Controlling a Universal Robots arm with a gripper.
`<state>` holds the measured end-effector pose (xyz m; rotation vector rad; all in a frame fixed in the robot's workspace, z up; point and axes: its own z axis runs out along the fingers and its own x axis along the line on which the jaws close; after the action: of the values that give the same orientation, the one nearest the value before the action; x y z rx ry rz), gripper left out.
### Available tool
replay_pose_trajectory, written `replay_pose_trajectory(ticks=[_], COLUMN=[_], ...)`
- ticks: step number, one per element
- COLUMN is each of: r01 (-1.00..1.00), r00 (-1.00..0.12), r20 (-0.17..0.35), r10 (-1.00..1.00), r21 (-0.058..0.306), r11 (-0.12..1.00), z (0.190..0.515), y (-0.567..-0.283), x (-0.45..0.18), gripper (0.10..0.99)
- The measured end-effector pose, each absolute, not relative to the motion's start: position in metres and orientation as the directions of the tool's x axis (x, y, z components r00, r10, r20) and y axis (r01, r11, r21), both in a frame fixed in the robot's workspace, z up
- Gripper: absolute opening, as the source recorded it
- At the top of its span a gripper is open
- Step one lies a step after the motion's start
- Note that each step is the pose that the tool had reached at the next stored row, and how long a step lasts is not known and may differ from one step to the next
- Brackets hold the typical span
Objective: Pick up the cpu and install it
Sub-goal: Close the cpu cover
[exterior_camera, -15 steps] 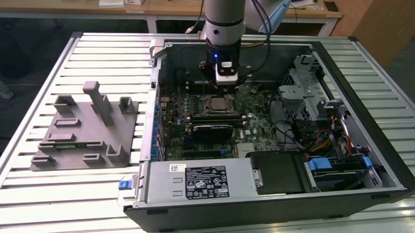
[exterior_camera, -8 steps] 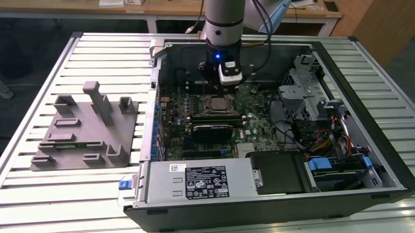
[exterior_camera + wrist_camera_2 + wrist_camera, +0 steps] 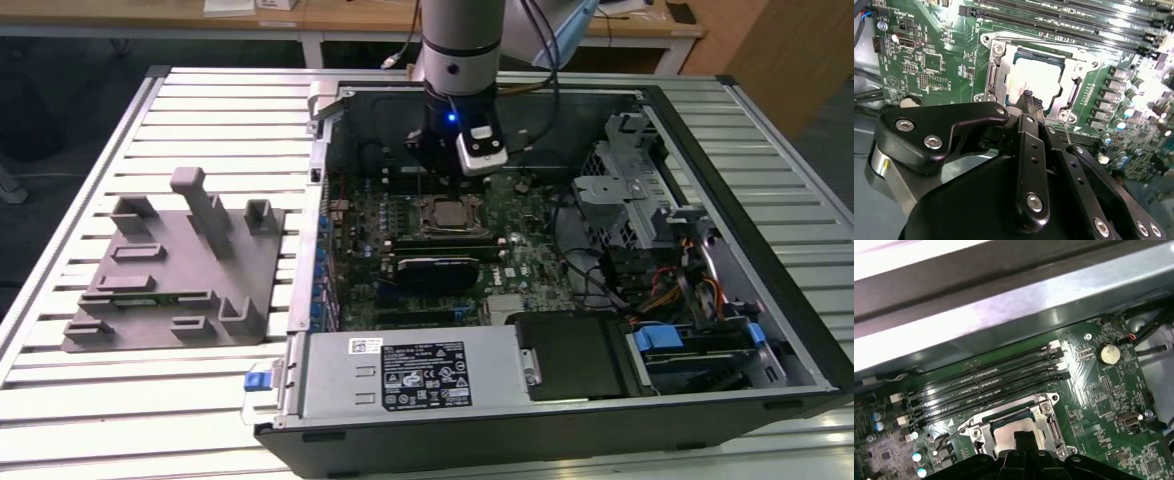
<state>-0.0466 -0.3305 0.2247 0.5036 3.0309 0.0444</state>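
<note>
Gripper [image 3: 1029, 98] was closed, fingers together, holding nothing, right over the cpu [image 3: 1035, 75]; cpu sat flat in the motherboard socket [image 3: 995, 70]

At the centre of the frame, the cpu [image 3: 1035, 77] lies flat inside its metal socket frame [image 3: 990, 75] on the green motherboard [image 3: 929, 60]. The black claw [image 3: 1029, 100] sits in the foreground, fingertips pressed together over the cpu's near edge; contact cannot be told.
</note>
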Motion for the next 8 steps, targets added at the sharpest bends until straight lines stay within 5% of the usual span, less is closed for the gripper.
replay_pose_trajectory(ticks=[8], r01=[0.294], r00=[-0.954], r20=[-0.059], r10=[0.295], r21=[0.033], r11=[0.955], z=[0.2209], y=[-0.3321], x=[-0.0469], gripper=[0.106])
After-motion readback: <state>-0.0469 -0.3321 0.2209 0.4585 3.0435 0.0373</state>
